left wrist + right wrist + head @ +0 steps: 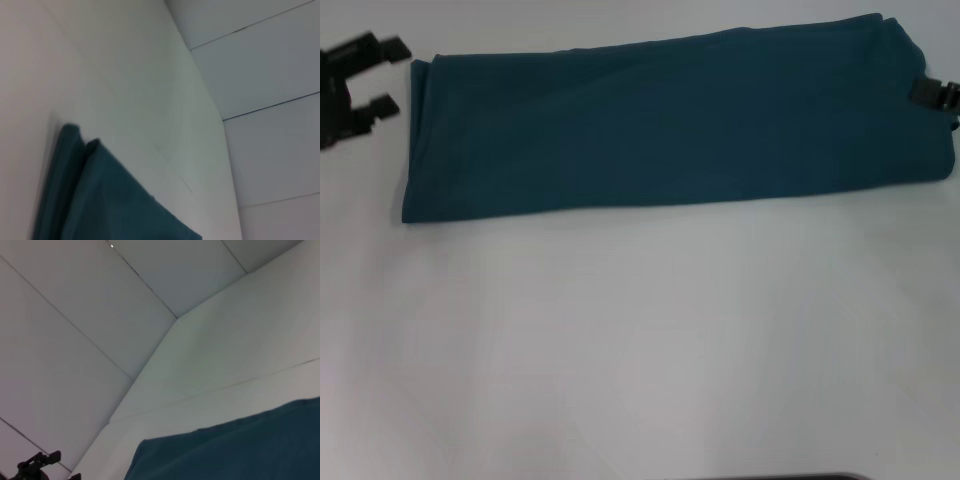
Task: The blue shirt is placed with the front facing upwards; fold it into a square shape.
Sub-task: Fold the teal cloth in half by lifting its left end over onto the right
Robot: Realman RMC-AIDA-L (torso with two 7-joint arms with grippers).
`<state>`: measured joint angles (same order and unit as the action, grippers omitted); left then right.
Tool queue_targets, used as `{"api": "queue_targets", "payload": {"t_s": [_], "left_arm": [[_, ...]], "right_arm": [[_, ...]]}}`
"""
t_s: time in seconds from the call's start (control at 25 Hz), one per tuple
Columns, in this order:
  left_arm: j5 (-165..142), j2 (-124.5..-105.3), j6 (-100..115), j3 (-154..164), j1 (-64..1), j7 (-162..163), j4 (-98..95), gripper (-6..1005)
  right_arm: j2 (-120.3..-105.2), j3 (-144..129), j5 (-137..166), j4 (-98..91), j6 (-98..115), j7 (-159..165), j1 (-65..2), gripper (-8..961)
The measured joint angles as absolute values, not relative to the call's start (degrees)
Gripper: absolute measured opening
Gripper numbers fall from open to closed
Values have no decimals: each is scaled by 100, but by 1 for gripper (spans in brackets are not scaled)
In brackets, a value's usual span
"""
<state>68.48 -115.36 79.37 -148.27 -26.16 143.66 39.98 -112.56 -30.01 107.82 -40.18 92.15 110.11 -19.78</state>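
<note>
The blue shirt (670, 125) lies folded into a long band across the far part of the white table (640, 340), with no lettering showing. My left gripper (394, 75) hovers just off the band's left end, open, with nothing between its fingers. My right gripper (932, 93) is at the band's right end, mostly cut off by the picture's edge, its black tip over the cloth. The left wrist view shows a layered corner of the shirt (100, 200). In the right wrist view the shirt (235, 450) shows with the left gripper (39, 465) far off.
White tabletop spreads in front of the band. A thin dark strip (780, 477) shows at the near edge of the head view. Pale panelled walls stand beyond the table's edge in both wrist views.
</note>
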Motion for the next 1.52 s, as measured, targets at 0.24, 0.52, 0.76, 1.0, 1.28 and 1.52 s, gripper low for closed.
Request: {"api": "queue_targets", "payload": {"t_s": [0.24, 0.52, 0.76, 1.0, 1.28, 1.52], "left_arm": [[6719, -11640, 7729, -14800, -2627, 14189, 3808, 875], [6348, -11543, 7092, -14465, -2952, 14026, 3768, 873], [6343, -11777, 6242, -14366, -2972, 14064, 3671, 866], [6297, -11867, 5925, -14315, -3031, 14050, 3446, 866], [6280, -11944, 5662, -14130, -3075, 14082, 3375, 865], [6264, -11944, 5564, -14056, -3101, 14091, 3366, 865]], "right_arm": [[-11284, -3047, 10808, -3941, 9242, 11017, -2010, 828], [-11296, -3033, 11056, -3866, 9160, 11028, -2158, 828], [-11296, -3008, 11058, -3774, 9159, 11027, -2188, 827], [-11294, -2992, 11057, -3731, 9159, 11029, -2184, 827], [-11293, -2988, 11056, -3700, 9160, 11032, -2173, 827], [-11294, -2988, 11056, -3691, 9169, 11040, -2143, 827]]}}
